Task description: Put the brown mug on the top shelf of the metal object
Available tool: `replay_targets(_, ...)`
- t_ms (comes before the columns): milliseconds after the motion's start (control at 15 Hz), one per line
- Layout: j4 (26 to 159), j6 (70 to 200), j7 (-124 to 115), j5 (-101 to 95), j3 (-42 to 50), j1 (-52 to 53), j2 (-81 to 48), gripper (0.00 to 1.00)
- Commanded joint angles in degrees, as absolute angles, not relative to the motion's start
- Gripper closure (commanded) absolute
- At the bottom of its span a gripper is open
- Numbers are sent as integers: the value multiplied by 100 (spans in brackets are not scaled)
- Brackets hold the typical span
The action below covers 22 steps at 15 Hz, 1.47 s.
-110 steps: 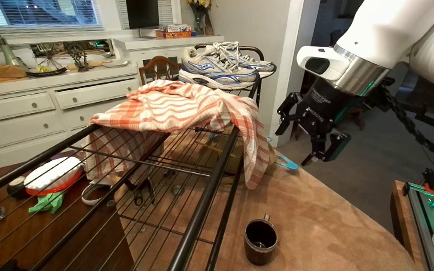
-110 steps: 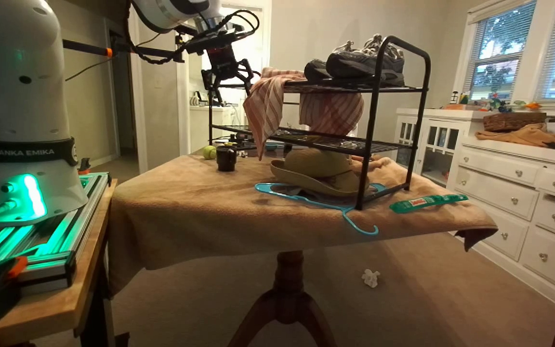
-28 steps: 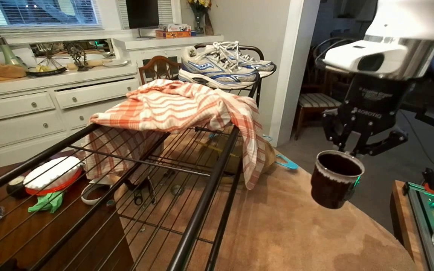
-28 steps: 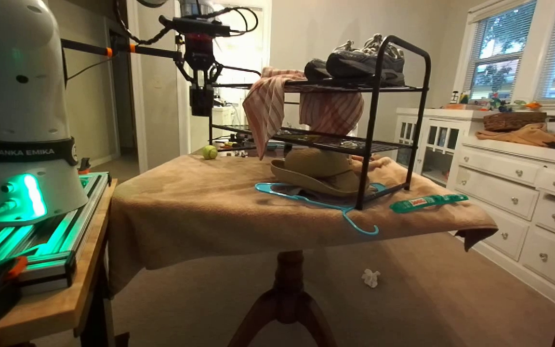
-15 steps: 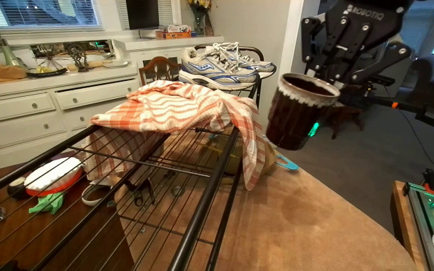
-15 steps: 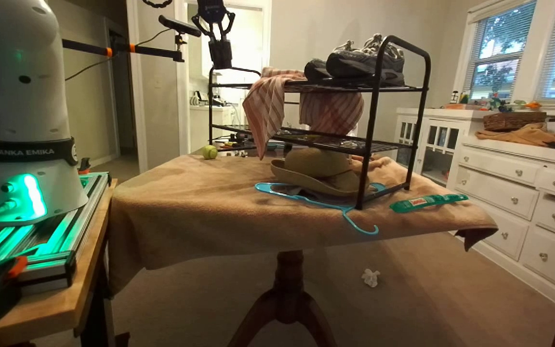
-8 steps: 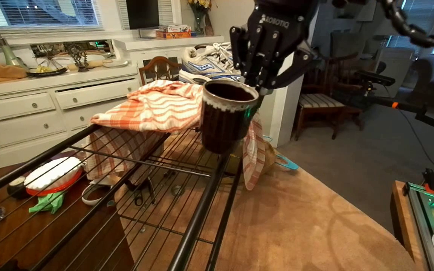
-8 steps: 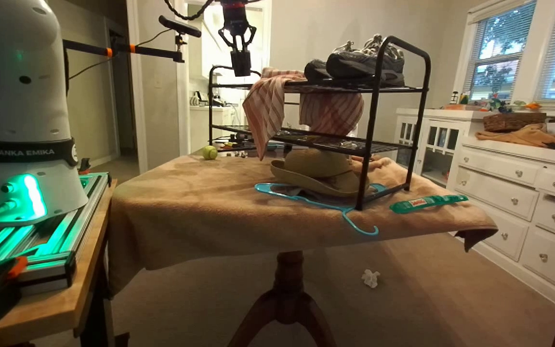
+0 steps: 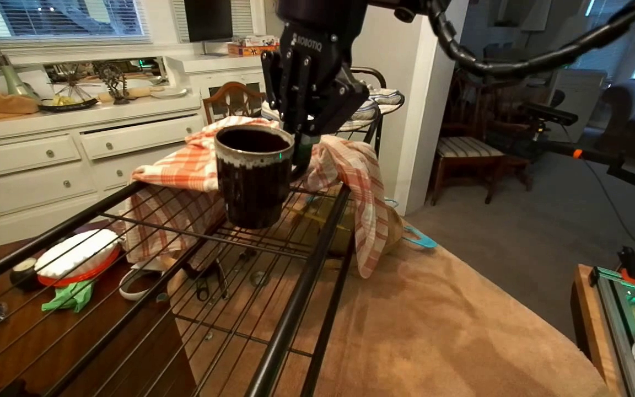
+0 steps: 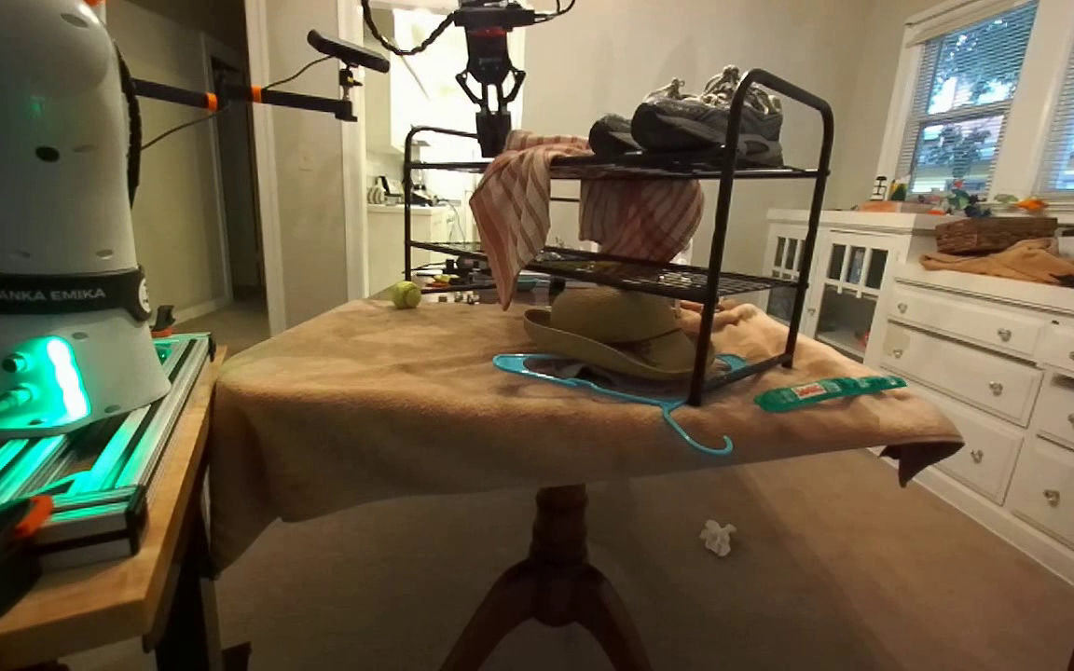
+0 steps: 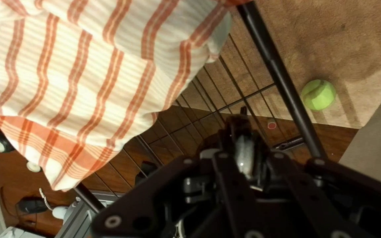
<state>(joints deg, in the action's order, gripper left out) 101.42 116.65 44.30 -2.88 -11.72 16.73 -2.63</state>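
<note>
In an exterior view, the gripper (image 9: 301, 151) is holding the brown mug (image 9: 254, 179), its jaws drawn together at the mug's right side, probably on the handle. The mug is being held nearly upright over the top shelf of the black wire rack (image 9: 309, 275), with the striped cloth (image 9: 179, 171) lying on its far side. Whether its base is touching the rods, I cannot tell.

In an exterior view, the gripper is hovering low over that shelf's left part, left of the sneakers (image 10: 709, 128); the mug is showing as a dark block just below the jaws.

In the wrist view, rods are running below the jaws, between the cloth on the left and a rack tube on the right; a tennis ball (image 11: 318, 95) is lying farther right, lower down.

The step in hand seems to be placing, with the carry nearly done. The next move is calling for a slow, straight lowering, clear of the cloth, until the base is resting across several rods, then a release.
</note>
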Motion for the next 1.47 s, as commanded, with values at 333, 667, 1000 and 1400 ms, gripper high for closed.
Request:
replay_targets(333,8698,10601,4054,-656,-1367,1643,-1265,96)
replay_targets(667,8417,10486,4034,-616,-1371,1618,-1502,96)
replay_targets(1000,8291,10443,4043,-597,-1365,1586,-1605,70)
replay_targets(1400,8289,10346,4099,-592,-1383,1574,-1438,14)
